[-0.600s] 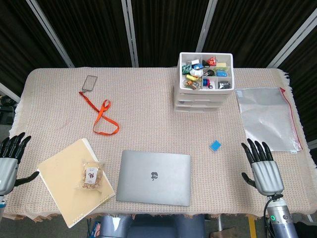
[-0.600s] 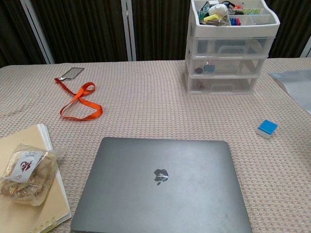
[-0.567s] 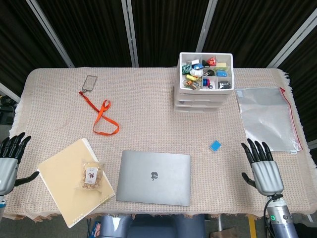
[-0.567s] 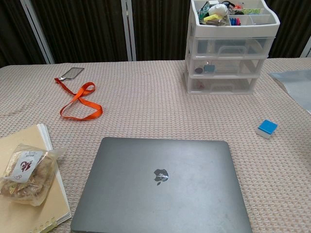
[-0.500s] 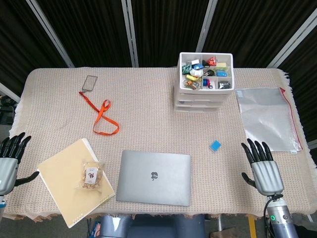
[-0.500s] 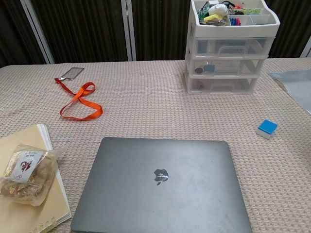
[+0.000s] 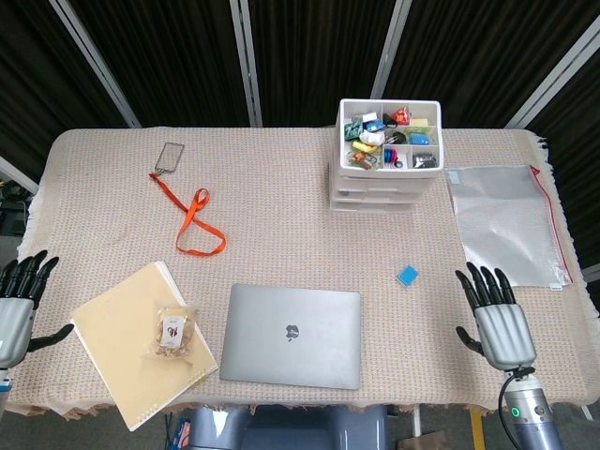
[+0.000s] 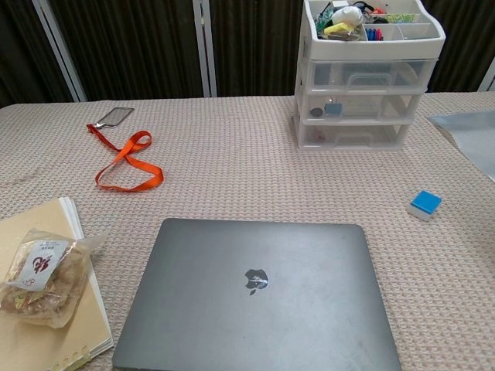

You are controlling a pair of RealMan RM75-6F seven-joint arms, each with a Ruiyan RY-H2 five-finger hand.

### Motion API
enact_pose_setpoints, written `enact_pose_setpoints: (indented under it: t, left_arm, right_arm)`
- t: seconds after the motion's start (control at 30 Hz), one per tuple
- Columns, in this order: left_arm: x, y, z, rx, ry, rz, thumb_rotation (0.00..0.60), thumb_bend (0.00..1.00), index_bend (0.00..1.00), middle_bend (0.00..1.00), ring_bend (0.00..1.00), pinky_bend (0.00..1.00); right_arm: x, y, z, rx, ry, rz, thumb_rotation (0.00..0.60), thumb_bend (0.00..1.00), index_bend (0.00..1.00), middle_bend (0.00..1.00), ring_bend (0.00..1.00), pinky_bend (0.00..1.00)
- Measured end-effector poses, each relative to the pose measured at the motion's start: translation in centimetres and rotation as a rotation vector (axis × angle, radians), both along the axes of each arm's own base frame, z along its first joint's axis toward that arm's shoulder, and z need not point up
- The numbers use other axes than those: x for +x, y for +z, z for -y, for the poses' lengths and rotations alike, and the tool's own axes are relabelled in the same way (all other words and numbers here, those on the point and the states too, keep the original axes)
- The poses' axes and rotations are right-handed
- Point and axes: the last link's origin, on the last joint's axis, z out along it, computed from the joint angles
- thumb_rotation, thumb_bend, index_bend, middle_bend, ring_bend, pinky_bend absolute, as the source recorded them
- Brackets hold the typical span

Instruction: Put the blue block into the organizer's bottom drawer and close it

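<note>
Woven tablecloth (image 7: 281, 187). Block (image 7: 407, 275) lies near right hand (image 7: 494, 319), apart, before organizer (image 7: 384, 159), bottom drawer (image 8: 353, 136) closed. Left hand (image 7: 17, 305) at edge. Both empty, fingers spread.

Both hands (image 7: 497, 319) (image 7: 17, 309) empty, fingers spread

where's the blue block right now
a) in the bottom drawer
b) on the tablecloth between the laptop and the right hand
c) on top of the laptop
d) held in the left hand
b: the blue block lies on the cloth, right of the laptop and left of the open right hand.
</note>
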Motion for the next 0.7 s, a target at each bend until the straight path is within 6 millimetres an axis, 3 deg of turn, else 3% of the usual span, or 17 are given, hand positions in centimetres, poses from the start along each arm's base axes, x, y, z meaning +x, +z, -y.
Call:
enact_pose_setpoints:
  t: [0.17,0.23,0.27,0.43,0.53,0.7]
  left_arm:
    - [-0.1,0.0,0.0,-0.003,0.001,0.002,0.600,0.14,0.03,0.00,0.00,0.00]
    - [0.0,0.1,0.1,-0.001,-0.001,0.004,0.600,0.14,0.03,0.00,0.00,0.00]
    - [0.1,0.1,0.1,0.001,-0.004,0.006,0.600,0.14,0.03,0.00,0.00,0.00]
    - [0.1,0.1,0.1,0.000,-0.009,0.007,0.600,0.14,0.03,0.00,0.00,0.00]
    - [0.1,0.2,0.1,0.002,-0.009,0.012,0.600,0.14,0.03,0.00,0.00,0.00]
    - [0.1,0.2,0.0,0.002,-0.011,0.021,0.600,0.15,0.03,0.00,0.00,0.00]
  right_arm:
    - [0.2,0.0,-0.1,0.000,0.001,0.011,0.600,0.14,0.09,0.00,0.00,0.02]
    - [0.3,0.0,0.0,0.002,-0.001,0.025,0.600,0.14,0.09,0.06,0.04,0.05]
    - [0.4,0.0,0.0,0.002,-0.002,0.032,0.600,0.14,0.09,0.10,0.08,0.09]
    - [1.0,0.5,0.9,-0.016,-0.005,0.107,0.600,0.14,0.09,0.45,0.48,0.50]
    - [1.5,0.8,1.8,-0.030,-0.031,0.183,0.600,0.16,0.09,0.61,0.64,0.61]
    - [2.3,0.8,3.7,-0.022,-0.120,0.341,0.600,0.29,0.09,0.73,0.76,0.69]
